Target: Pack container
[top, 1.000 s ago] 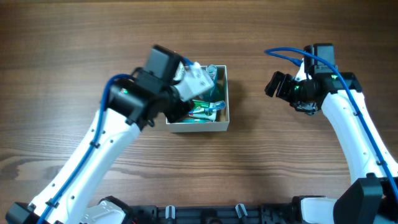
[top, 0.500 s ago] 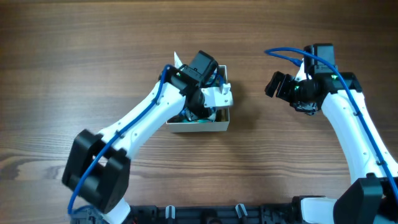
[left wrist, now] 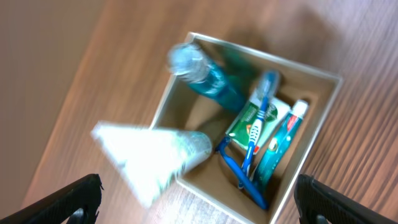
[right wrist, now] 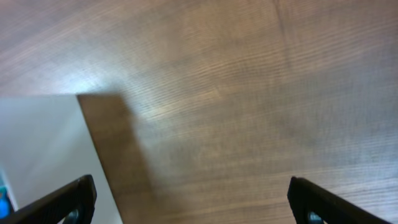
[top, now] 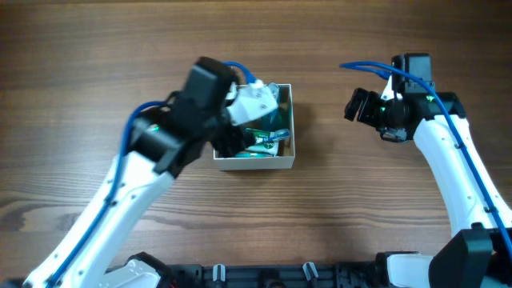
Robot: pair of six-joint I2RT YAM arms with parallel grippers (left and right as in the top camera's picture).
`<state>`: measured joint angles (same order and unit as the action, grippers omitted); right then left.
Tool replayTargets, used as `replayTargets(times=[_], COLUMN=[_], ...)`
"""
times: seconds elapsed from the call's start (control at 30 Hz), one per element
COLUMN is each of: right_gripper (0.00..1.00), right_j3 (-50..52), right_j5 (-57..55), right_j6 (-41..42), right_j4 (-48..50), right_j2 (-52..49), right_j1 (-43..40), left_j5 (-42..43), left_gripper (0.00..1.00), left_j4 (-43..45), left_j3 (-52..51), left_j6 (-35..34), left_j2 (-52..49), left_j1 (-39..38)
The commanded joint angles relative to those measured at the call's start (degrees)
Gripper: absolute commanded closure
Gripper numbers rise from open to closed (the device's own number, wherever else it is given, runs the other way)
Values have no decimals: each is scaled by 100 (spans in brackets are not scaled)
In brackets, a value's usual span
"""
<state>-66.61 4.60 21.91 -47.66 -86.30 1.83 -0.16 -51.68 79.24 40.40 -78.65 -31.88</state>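
Observation:
The container [top: 293,120] is a shallow white-walled box with a tan inside, at mid-table under my left wrist. In the left wrist view the container [left wrist: 317,127] holds a teal bottle [left wrist: 208,78], a green toothpaste box [left wrist: 245,121], a blue toothbrush [left wrist: 260,112], a teal tube [left wrist: 283,140] and a blue razor [left wrist: 239,177]. A blurred white tube [left wrist: 149,152] is falling towards the box by its near-left wall, just let go by my left gripper. My left gripper [left wrist: 198,186] hangs above, open wide, gripping nothing. My right gripper [top: 356,104] is open and empty, right of the box.
The right wrist view shows bare wood grain and the box's white outer wall [right wrist: 43,149] at the lower left, with its shadow beside it. A black rail [top: 304,272] runs along the table's near edge.
The left arm still reaches over the container. Its jaws have opened. The right arm has barely moved.

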Motion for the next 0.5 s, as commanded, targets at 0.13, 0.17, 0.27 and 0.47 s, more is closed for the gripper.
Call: replayTargets(times=[0.13,0.17,0.27,0.47], right_gripper=[0,0,0,0], right_j3=[-962,-962,-962,-962], right_j5=[-761,-761,-778,-870], right_j6=[-1506,-1554,-1593,-813], right_j4=[887,1132,1749,1174], right_j2=[140,140,146,702], right_j1=[796,800,796,798], left_j5=[-94,-63,-15,310], left_gripper=[0,0,0,0], left_j4=[251,289,282,-166], left_j3=[33,33,33,33], left_j6=[-3128,-3298,-3362,-3338], left_j2=[107,50,-87,70], left_j1=[2500,2682,3161,3394])
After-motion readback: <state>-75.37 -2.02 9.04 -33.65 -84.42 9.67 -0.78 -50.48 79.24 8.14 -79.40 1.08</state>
